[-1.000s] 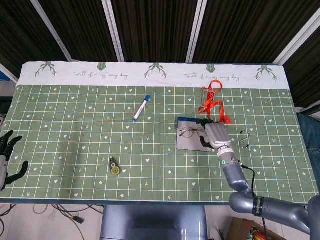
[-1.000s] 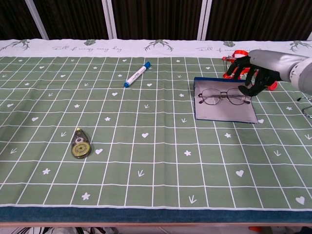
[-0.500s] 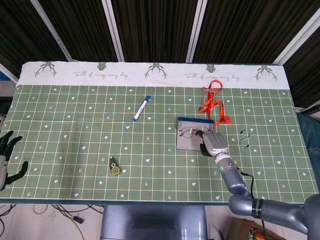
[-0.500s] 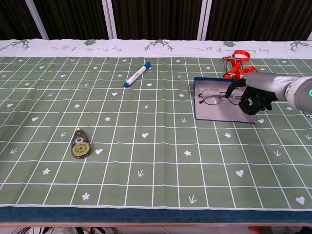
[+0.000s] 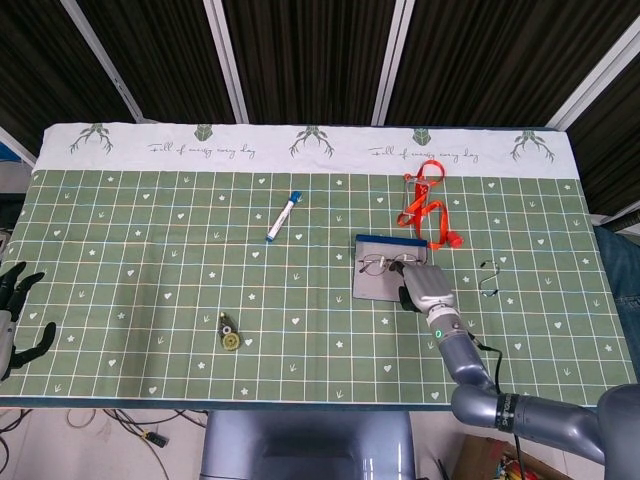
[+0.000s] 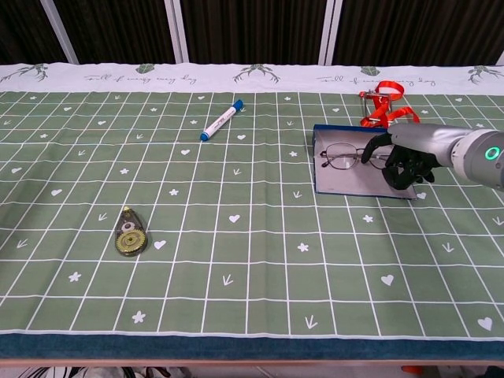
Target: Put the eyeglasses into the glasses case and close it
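Having been drawn back from beside the red lanyard (image 6: pixel 383 102) over the past second, the right hand (image 6: pixel 404 160) is now set low over the right end of the eyeglasses (image 6: pixel 346 154), its fingers curled down at the frame; whether the frame is actually pinched cannot be told from either view. The eyeglasses are seen lying on the flat grey glasses case (image 6: pixel 358 179) on the tabletop (image 6: pixel 236 260), and the case has not been closed, so a grasp is judged to be under way. The left hand (image 5: pixel 12 318) is kept open at the tabletop's far left edge
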{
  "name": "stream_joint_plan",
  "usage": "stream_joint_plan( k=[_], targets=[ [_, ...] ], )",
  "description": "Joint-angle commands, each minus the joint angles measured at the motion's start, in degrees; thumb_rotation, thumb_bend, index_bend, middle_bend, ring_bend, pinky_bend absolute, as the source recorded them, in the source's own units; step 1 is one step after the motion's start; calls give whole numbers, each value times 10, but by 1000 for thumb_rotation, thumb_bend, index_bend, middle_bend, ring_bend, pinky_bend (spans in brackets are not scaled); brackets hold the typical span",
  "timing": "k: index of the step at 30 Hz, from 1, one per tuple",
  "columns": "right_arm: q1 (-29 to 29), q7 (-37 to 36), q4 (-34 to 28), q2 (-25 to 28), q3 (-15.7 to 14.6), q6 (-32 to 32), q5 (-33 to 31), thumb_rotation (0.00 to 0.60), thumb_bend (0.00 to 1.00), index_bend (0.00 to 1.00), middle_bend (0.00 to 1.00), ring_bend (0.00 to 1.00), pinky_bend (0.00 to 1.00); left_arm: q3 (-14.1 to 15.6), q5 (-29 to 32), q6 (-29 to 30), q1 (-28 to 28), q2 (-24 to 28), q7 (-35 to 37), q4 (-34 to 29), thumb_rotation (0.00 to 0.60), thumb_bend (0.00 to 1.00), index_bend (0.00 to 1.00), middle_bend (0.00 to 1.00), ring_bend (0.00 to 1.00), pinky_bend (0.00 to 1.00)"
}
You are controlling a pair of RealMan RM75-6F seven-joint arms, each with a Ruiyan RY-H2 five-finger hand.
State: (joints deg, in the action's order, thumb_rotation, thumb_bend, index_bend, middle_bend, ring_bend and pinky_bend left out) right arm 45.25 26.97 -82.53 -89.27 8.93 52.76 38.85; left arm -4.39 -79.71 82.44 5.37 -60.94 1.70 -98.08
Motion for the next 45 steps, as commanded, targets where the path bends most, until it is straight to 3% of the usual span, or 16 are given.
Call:
stream_joint_plan(
  k=[1,33,45],
  targets=[
    [1,1,3,-2,2,-1,-3,600,714,260,686,736,715,0,0,0,0,0,-1,0,600,388,132,0,0,0],
    [35,34,82,-46,39,-8,-86,600,743,187,666,728,716,2,3,-5,1,3,-2,-2,600,389,168,0,0,0],
    [33,37,76,-39,45,5,-89,600,746,173,666,728,715,2,4,-7,1,4,-3,-2,600,389,170,0,0,0]
  ],
)
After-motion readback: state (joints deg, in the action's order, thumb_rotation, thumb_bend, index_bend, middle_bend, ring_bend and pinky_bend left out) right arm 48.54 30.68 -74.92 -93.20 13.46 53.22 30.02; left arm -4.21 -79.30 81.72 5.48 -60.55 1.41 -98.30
